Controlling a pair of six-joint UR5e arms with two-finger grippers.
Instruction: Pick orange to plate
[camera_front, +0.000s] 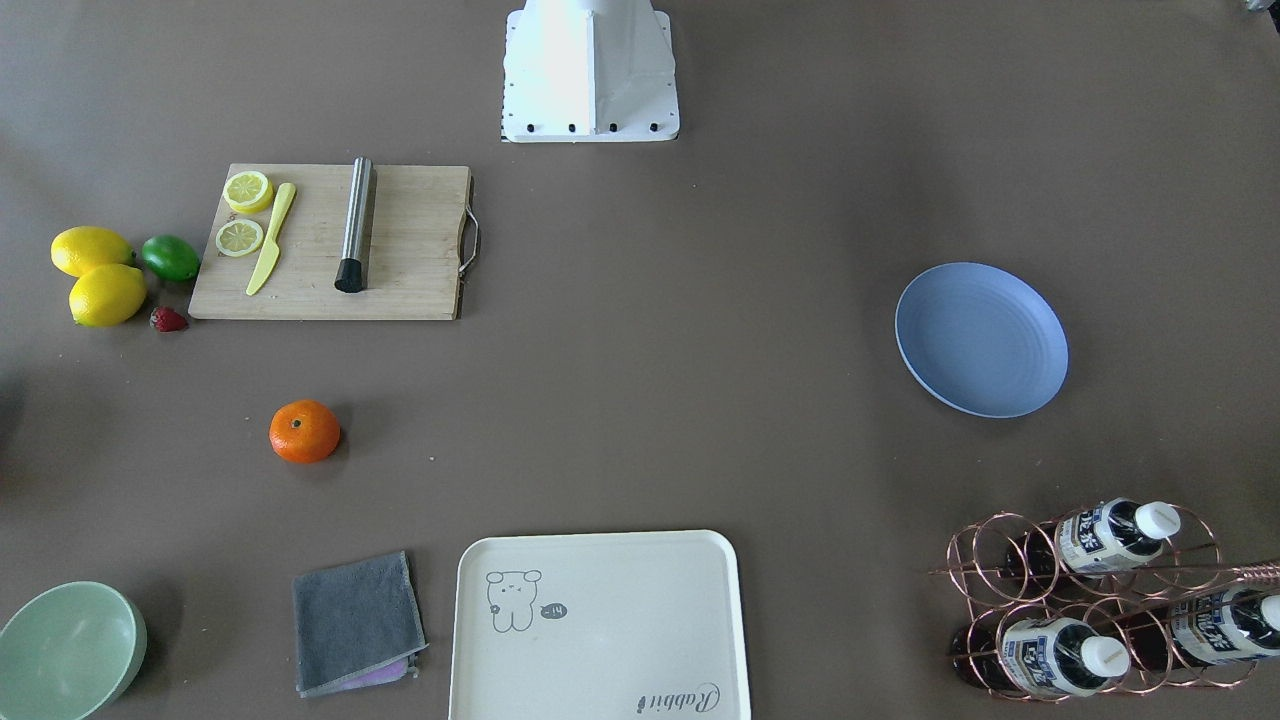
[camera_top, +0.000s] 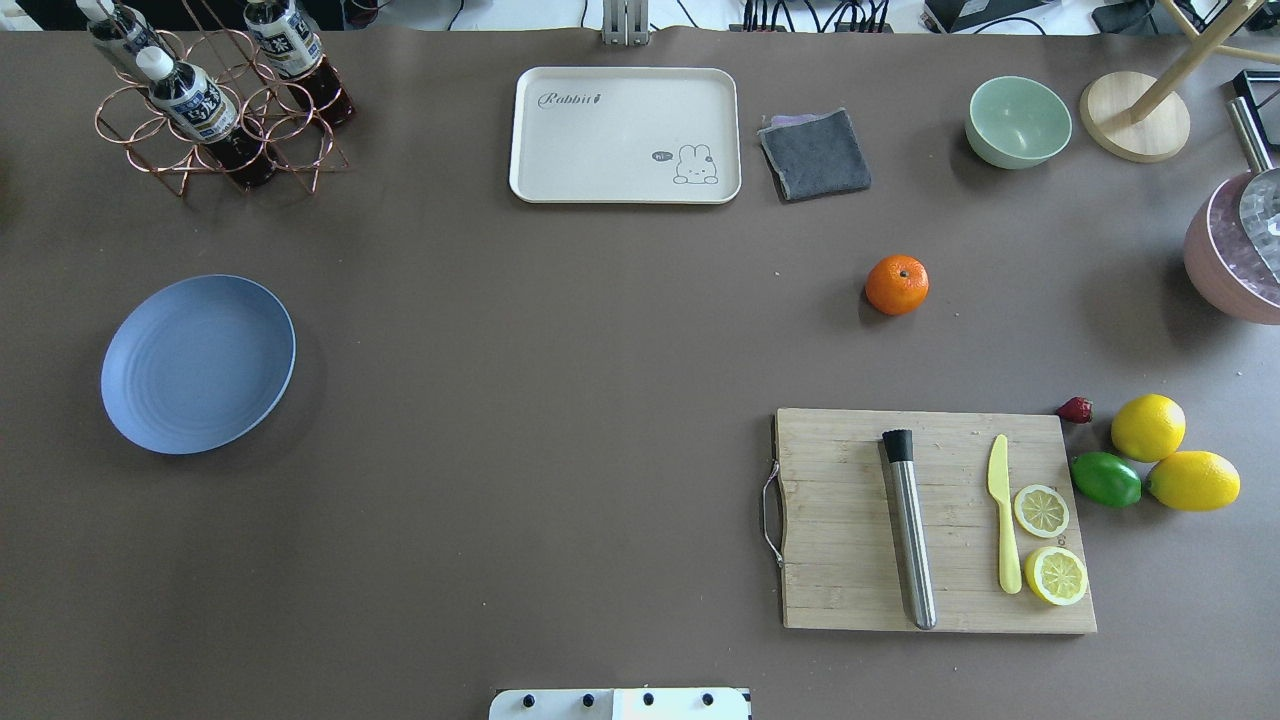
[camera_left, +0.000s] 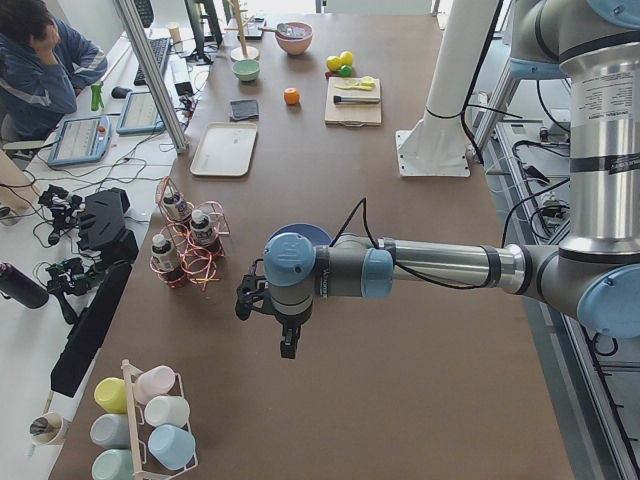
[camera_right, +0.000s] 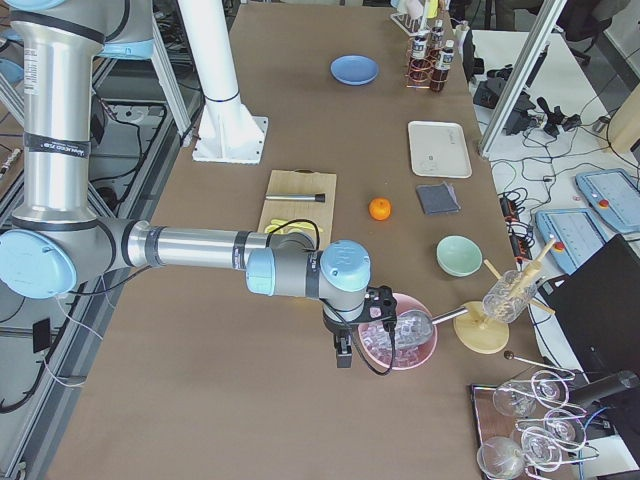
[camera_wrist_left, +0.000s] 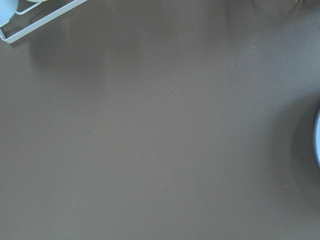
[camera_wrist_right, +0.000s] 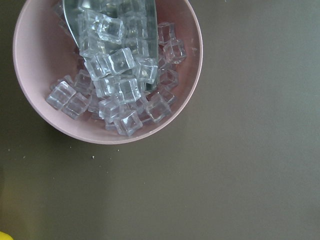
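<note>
Left tool (camera_left: 288, 348): hangs above the brown tabletop (camera_top: 560, 400) toward its left end; whether released or clenched cannot be told.
Right tool (camera_right: 343, 358): hangs at the right end, over a pink bowl (camera_wrist_right: 35, 65) of clear ice cubes (camera_wrist_right: 120, 75); grip likewise cannot be told.
Orange (camera_top: 896, 284): alone on the tabletop, right half, stem dot up, held by nothing.
Grey cloth (camera_top: 815, 153): far of the orange, slightly left.
Pale green bowl (camera_top: 1018, 121): far right of the orange.
Wooden cutting board (camera_top: 850, 560): near of the orange; carries a steel cylinder with a black tip (camera_top: 910, 530), a yellow knife (camera_top: 1004, 525) and two lemon halves (camera_top: 1041, 510).
Cream tray (camera_top: 600, 140): far centre.
Blue plate (camera_top: 198, 363): far left, well apart from the orange.
</note>
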